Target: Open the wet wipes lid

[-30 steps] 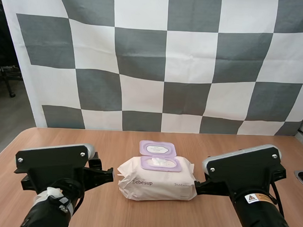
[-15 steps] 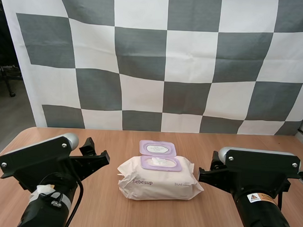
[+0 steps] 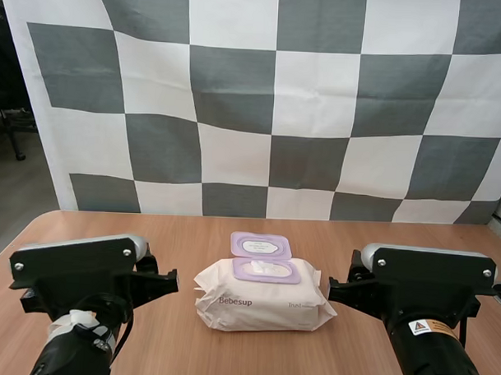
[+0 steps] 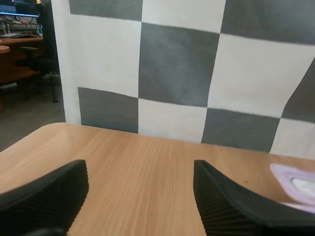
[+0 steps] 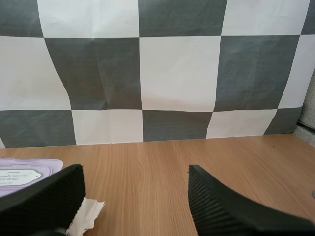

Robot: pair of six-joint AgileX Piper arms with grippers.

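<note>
Plainly, the pack of wet wipes (image 3: pixel 259 296) lies flat on the tabletop (image 3: pixel 175 234). Its purple lid (image 3: pixel 261 245) is flipped back over the pack's far edge, so the task looks done. The left gripper (image 4: pixel 140 196) sits left of the pack with its fingers spread on nothing. The right gripper (image 5: pixel 135 196) sits right of it, likewise spread. Both are clear of the pack, the left one still moving. The tabletop is smooth, pale wood grain.

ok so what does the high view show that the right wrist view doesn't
The high view gives the whole wet wipes pack, with its opening uncovered. The right wrist view instead gives the right hand up close, open, its ribbed fingers standing apart. They share the purple lid, flipped back, and the table.
</note>
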